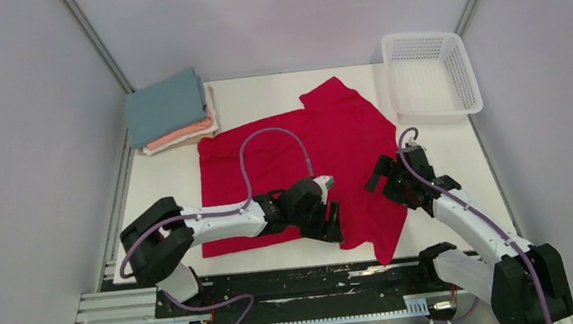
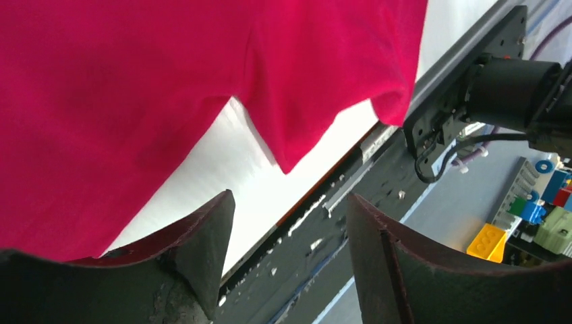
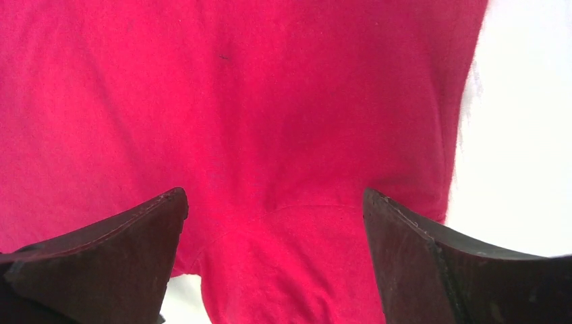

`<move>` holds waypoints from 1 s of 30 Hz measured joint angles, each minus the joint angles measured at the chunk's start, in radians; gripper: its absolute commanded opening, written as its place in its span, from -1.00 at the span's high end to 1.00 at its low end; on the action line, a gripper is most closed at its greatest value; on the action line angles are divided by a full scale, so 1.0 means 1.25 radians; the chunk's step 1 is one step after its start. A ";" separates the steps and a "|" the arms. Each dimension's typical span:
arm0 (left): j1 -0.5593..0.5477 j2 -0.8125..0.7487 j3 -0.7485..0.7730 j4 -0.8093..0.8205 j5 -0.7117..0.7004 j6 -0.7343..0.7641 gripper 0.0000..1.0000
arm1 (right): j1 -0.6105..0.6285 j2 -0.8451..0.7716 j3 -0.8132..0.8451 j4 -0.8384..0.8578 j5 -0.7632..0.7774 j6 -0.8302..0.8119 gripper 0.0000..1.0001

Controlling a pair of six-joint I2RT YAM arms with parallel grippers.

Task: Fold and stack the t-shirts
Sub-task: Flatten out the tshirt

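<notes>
The left arm [image 1: 220, 218] and the right arm [image 1: 478, 230] share one build: glossy white plastic link shells set between bulky matte-black joint housings. A thin lilac cable [image 1: 267, 130] runs along each arm. The wedge-shaped fingers [image 3: 115, 256] are dark brownish-black, with scuffed, pale-worn edges and faint seams.

Crimson t-shirt [image 1: 299, 160] lies spread flat; teal, pink, cream shirts [image 1: 170, 110] stacked far-left.
</notes>
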 measured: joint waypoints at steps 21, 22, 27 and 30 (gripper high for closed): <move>-0.081 0.250 0.205 -0.057 -0.112 -0.136 1.00 | -0.021 0.025 -0.058 0.058 0.024 0.012 -1.00; -0.083 0.244 0.203 -0.069 -0.118 -0.136 1.00 | -0.024 0.036 -0.049 0.060 0.031 0.011 -1.00; -0.084 0.189 0.161 -0.131 -0.147 -0.106 1.00 | -0.044 0.117 -0.006 0.071 0.074 0.003 -1.00; -0.084 0.167 0.146 -0.157 -0.154 -0.078 0.11 | -0.049 0.150 0.015 0.072 0.080 -0.003 -1.00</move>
